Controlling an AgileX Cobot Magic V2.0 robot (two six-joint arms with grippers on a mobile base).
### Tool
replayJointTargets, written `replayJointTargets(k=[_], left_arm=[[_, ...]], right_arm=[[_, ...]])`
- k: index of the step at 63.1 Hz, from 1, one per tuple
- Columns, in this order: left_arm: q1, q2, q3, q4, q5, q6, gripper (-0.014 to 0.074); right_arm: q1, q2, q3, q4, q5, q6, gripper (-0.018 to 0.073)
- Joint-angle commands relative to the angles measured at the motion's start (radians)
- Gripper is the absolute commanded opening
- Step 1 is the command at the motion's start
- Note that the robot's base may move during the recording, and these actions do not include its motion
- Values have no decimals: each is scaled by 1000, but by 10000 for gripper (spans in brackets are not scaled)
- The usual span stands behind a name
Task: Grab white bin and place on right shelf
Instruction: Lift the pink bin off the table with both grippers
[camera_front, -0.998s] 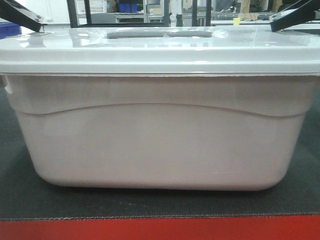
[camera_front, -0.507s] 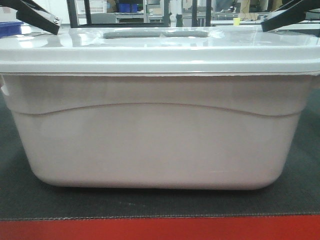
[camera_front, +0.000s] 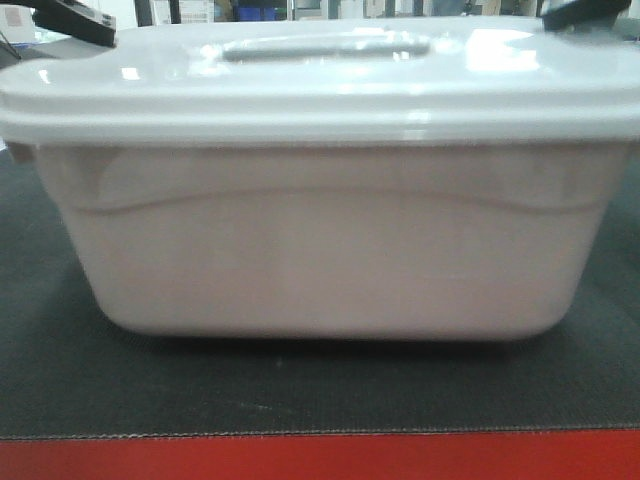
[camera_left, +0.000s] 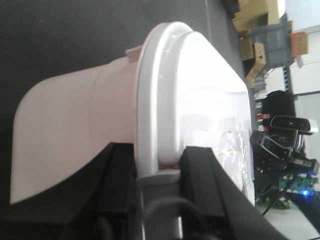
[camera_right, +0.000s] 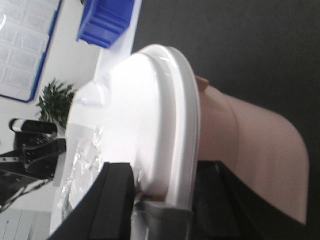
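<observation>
Lift | left gripper (camera_left: 159, 160) and right gripper (camera_right: 165, 172) each clamped on rim of white bin (camera_front: 320, 250) | raise both your arms evenly, lid level

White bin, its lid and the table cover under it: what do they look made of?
The white bin: matte, faintly pinkish moulded plastic, judging by rounded corners and a curved moulded line. Its lid: glossier white plastic, with bright glare. The table cover: dark, dull, probably fabric or felt.
</observation>
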Motion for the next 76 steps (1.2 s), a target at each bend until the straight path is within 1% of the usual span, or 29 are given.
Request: replayJointTargets(k=[1,4,11,18,32,36,42,49,58,65,71,76], left_arm=[[-25,-53,-25,-135,221,8,-127],[-25,-64,-25,-153,221,8,-127],[-25,-93,-38,-189,221,8,-127],[-25,-123,-73,-195,221,-8,-127],[-25,-169,-184,-199,221,-80,-127],[-25,-177,-219,-199,221,-82,-127],[-25,-183,-260,-199,221,-110,-127],[-25,-183,-296,-199,221,-121,-127],[-25,-183,-299,-195,221,-121,-127],[-27,-183,-299,-200,221,-123,-127],[-27,-183,-299,-209,221,-123,-127],[-27,-183,-299,-233,221,-123,-127]], right_arm=[[17,-79,-24,154,281,-18,167],[17,-94,-24,182,281,-18,149],[18,-125,-24,263,281,-15,62],[18,-151,-24,337,281,9,59],[18,-192,-59,337,272,96,59],[18,-202,-78,337,262,114,59],[18,-216,-114,337,243,155,59],[33,-227,-172,337,221,190,59],[68,-228,-251,337,201,211,59],[110,-228,-300,337,148,211,59],[140,-228,-310,337,95,211,59],[158,-228,-310,337,63,211,59]])
